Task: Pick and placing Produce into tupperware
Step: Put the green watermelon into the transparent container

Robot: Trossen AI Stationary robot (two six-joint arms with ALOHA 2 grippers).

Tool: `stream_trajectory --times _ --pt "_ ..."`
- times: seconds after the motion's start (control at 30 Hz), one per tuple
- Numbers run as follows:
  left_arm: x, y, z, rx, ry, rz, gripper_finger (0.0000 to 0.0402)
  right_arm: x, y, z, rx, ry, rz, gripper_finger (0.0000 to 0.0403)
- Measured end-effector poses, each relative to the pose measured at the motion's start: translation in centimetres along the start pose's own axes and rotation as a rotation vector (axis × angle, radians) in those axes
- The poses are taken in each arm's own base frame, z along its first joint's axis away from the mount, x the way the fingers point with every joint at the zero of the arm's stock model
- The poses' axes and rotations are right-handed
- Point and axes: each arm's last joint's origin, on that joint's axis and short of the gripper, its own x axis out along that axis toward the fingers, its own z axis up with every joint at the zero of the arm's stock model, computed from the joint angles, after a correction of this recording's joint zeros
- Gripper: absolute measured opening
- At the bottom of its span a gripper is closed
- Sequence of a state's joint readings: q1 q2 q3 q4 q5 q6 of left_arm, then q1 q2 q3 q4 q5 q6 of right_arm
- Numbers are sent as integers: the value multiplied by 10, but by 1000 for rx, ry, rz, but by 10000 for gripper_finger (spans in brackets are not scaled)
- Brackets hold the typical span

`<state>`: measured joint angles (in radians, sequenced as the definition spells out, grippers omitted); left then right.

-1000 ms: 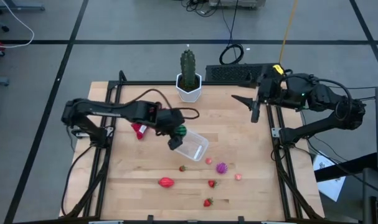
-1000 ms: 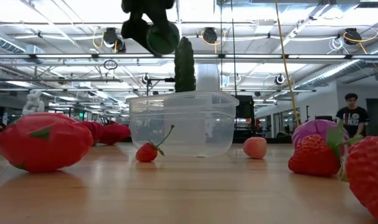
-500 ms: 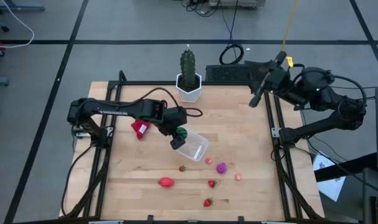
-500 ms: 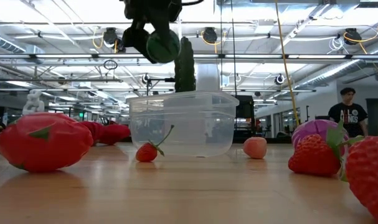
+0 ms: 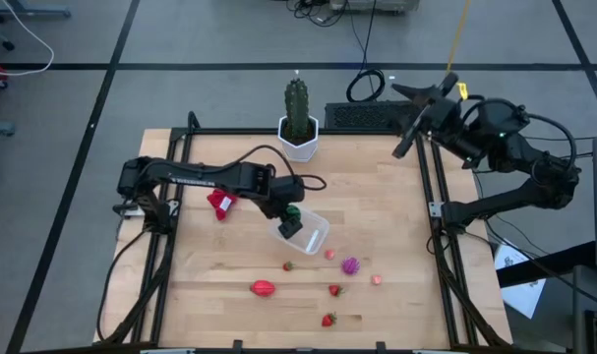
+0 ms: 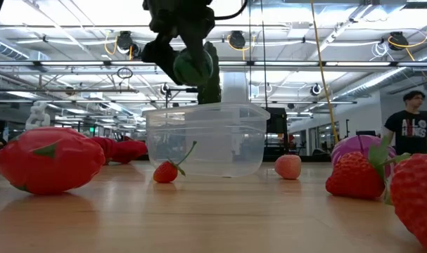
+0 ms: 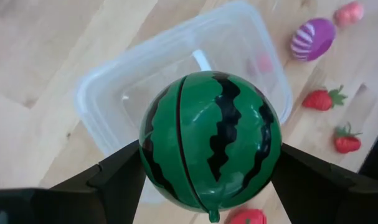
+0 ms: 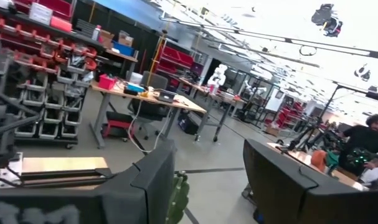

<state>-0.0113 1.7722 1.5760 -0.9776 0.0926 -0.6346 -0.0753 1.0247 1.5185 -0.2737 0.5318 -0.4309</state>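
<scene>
My left gripper (image 5: 291, 220) is shut on the green striped ball (image 7: 210, 140), held above the clear tupperware tub (image 5: 305, 232); the ball shows over the tub's rim in the low view (image 6: 193, 67). The tub (image 6: 206, 139) stands on the wooden table. Loose on the table lie a red oval (image 5: 263, 288), a purple ball (image 5: 350, 265), small strawberries (image 5: 334, 290) and pink bits (image 5: 377, 279). My right gripper (image 5: 423, 106) is open and empty, raised at the table's far right corner. My left gripper pinches the green striped ball by two opposite sides (image 7: 150, 155) between its two fingers (image 7: 114, 180). The fingers come from above, slanting down. The ball is lifted clear, above the open tub.
A green cactus in a white pot (image 5: 297, 126) stands at the table's far edge. A red cloth (image 5: 220, 203) lies left of the tub. A dark keyboard (image 5: 362, 117) lies beyond the far edge. A person (image 6: 412, 123) stands in the room behind.
My left gripper has moved toward the table's right and down with the green ball, staying above the tub. My right gripper has risen and swung toward the far right, turning upward.
</scene>
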Motion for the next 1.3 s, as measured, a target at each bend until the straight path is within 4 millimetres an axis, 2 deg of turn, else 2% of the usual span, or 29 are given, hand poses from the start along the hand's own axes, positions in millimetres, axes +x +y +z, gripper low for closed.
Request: stream_trajectory --times 0.13,0.33,0.57,0.93,1.3 --pt "2 -10 5 15 -4 46 308 0 -2 -1 0 2 -13 183" --pt "16 -15 12 15 69 123 308 -1 -4 0 1 1 -18 183" --pt "25 -26 20 38 93 144 308 -2 -5 0 3 -3 -19 183" --pt "26 -34 16 54 69 175 308 -3 -6 0 4 -5 -20 183" --pt "45 -35 14 -36 131 167 308 -3 -6 0 7 0 -17 183"
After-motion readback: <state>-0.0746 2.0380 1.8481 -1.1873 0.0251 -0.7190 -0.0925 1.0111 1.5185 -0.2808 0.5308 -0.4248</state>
